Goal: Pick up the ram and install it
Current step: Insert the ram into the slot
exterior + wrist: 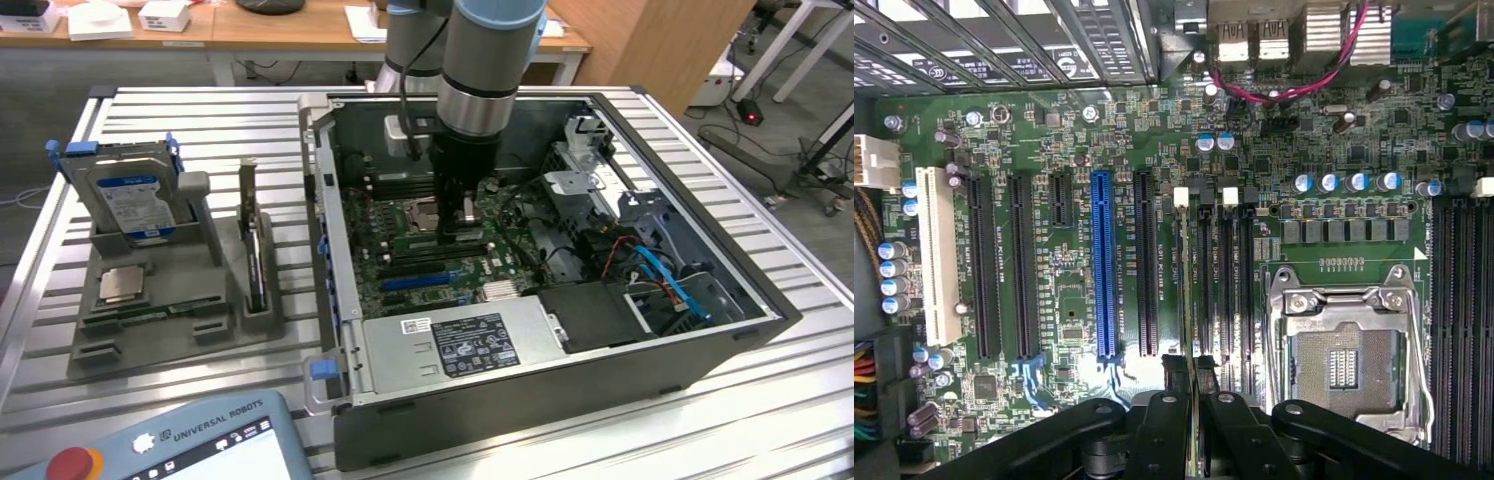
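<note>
While in one gripper, one ram.

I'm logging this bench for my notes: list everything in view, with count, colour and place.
table: one, silver, underneath
computer case: one, dark, open, on the table
motherboard: one, green, inside the case
holder: one, grey, exterior view's left of the case
hard drive: one, blue-labelled, upright in the holder
processor chip: one, silver, in the holder
expansion card: one, dark, upright in the holder
teach pendant: one, blue-grey, foreground
ram: one, edge-on, between the fingers over the motherboard
arm: one, grey, over the case
fingers: two, black, shut on the ram
</note>
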